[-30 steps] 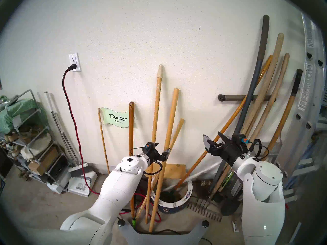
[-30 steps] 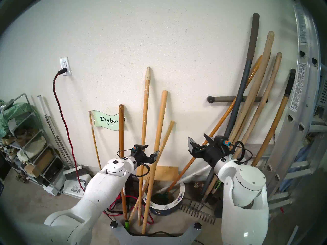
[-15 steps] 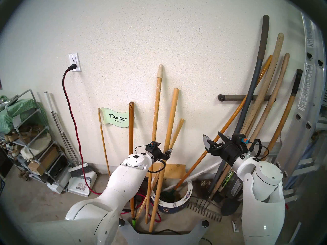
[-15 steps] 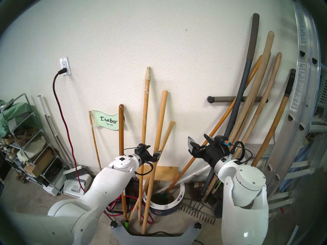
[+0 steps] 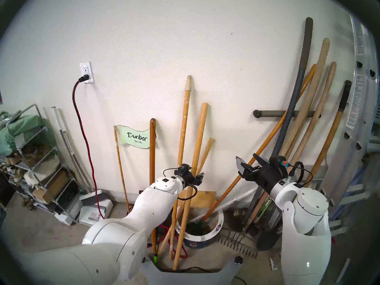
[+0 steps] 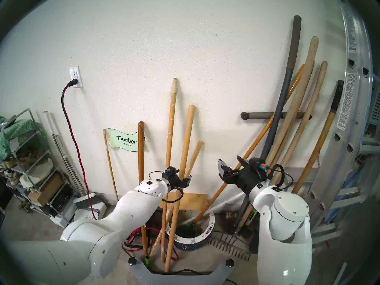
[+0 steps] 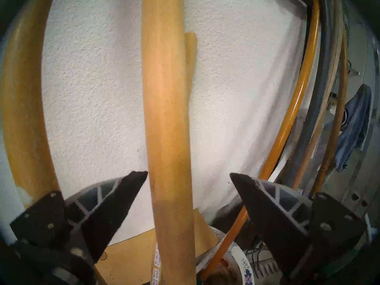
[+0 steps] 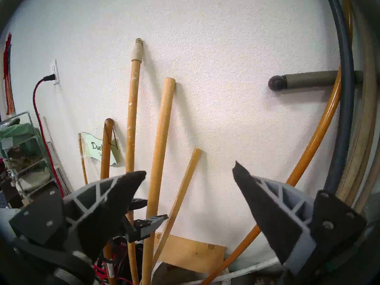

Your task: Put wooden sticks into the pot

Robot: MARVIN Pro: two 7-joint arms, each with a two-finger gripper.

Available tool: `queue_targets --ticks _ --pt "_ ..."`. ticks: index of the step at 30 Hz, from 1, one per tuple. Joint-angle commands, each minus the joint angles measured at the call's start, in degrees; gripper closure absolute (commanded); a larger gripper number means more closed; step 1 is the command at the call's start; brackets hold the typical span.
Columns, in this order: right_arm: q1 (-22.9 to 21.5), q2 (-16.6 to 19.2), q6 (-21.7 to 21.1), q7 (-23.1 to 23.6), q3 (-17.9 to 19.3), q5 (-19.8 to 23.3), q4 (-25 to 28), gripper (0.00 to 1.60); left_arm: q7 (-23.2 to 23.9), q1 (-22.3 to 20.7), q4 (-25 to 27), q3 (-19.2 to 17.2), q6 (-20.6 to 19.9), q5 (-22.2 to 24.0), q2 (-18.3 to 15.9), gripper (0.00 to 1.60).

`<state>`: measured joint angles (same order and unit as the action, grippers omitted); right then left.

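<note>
I have the wall [image 5: 185,42] filling the head view, with the three wooden sticks leaning on it: the speckled pole [image 5: 184,122] with its cream tip, the plain round dowel [image 5: 198,138] and the thin square slat [image 5: 206,153]. All three stand on the floor [image 5: 41,233], none in the pot [image 5: 218,225], which sits low just right of their feet and already holds a yellow rake handle [image 5: 257,153].

My right gripper [image 5: 246,162] hangs well clear with its fingers spread on nothing. My left gripper [image 7: 188,173] is at the dowel, jaws apart and straddling it; the left fingertip [image 7: 139,175] looks to be at the wood and the right one stands off, though the fisheye makes contact hard to judge.

My worry from here: closing off-centre could shove the dowel sideways along the wall into the slat just behind it, and both could slide down. Lifting also risks dragging the foot across the red cable [image 5: 181,255] or knocking the pot's rim.
</note>
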<state>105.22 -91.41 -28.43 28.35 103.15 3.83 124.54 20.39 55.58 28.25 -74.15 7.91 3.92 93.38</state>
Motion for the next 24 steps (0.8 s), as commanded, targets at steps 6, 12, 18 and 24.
queue_targets --ticks 6,12,18,24 --pt "-0.01 0.07 -0.05 0.02 0.00 -0.04 0.04 0.00 -0.19 -3.93 -5.49 -0.83 3.62 0.34 0.87 0.00" --pt "-0.01 0.07 -0.05 0.02 0.00 -0.04 0.04 0.00 0.22 -5.67 -9.05 -1.27 5.08 0.75 1.46 0.00" --pt "-0.01 0.07 -0.05 0.02 0.00 -0.04 0.04 0.00 0.46 -7.03 -11.58 -1.31 6.07 0.70 2.03 0.77" --pt "-0.01 0.07 -0.05 0.02 0.00 -0.04 0.04 0.00 0.71 -7.94 -13.51 -1.44 6.97 0.72 2.48 1.05"
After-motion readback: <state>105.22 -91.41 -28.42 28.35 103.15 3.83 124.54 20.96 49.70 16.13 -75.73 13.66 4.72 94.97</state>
